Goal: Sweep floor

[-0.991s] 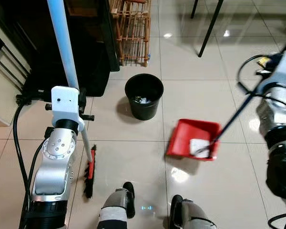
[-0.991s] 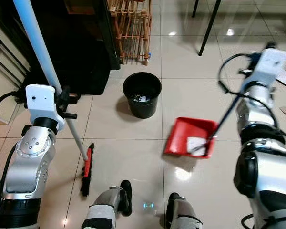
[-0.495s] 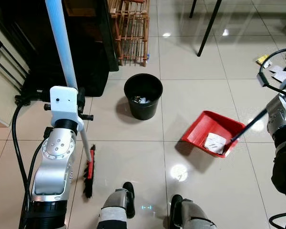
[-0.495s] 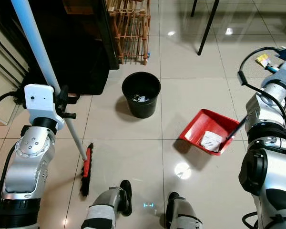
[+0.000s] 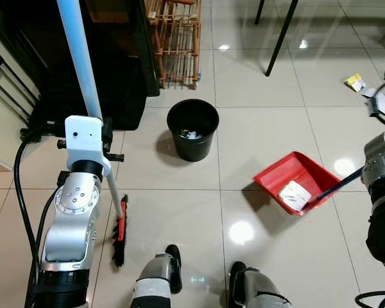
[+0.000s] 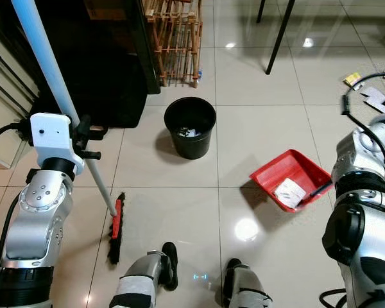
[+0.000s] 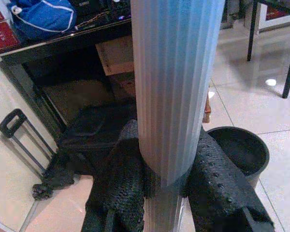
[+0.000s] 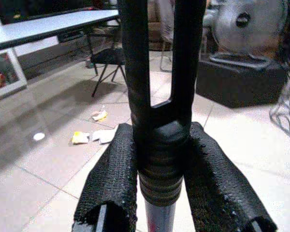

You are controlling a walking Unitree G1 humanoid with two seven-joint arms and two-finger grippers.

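A: Report the left tool [image 7: 159, 193] condition.

B: Both black fingers [image 7: 118, 188] are pressed against the pale blue broom handle [image 5: 80, 64], one on each side, pinching it. The handle runs steeply up past the white wrist housing and down to the floor.

A: Broom head position?

B: The red and black broom head [image 5: 120, 231] rests on the tiled floor [image 5: 179, 212], just beside the robot's left foot [image 5: 163, 269], with bristles touching the tile.

A: Right tool [image 8: 159, 179] condition?

B: Its fingers [image 8: 111, 179] are clamped on the black grip of the dustpan handle [image 8: 157, 96], pinching it from both sides. In the right wrist view the grip splits into a fork above the fingers.

A: Dustpan location?

B: The red dustpan [image 5: 295, 181] is on the right side of the floor, ahead of the robot's right foot [image 5: 247, 285]. Its dark handle rod [image 5: 340, 183] slopes up toward the right arm [image 6: 366, 167]. A crumpled white paper [image 5: 295, 194] lies inside the pan, near the handle end. Whether the pan touches the floor or is held just above it cannot be told.

A: Surroundings?

B: A black round bin [image 5: 193, 128] stands between broom and dustpan, further from the robot, well apart from both; white scraps lie at its bottom. Behind it stands a wooden rack [image 5: 176, 42], and beside that a dark cabinet [image 5: 115, 51]. Black table legs [image 5: 282, 35] rise further back. Loose litter [image 6: 366, 90], yellow and white, lies on the tiles beyond the right arm.
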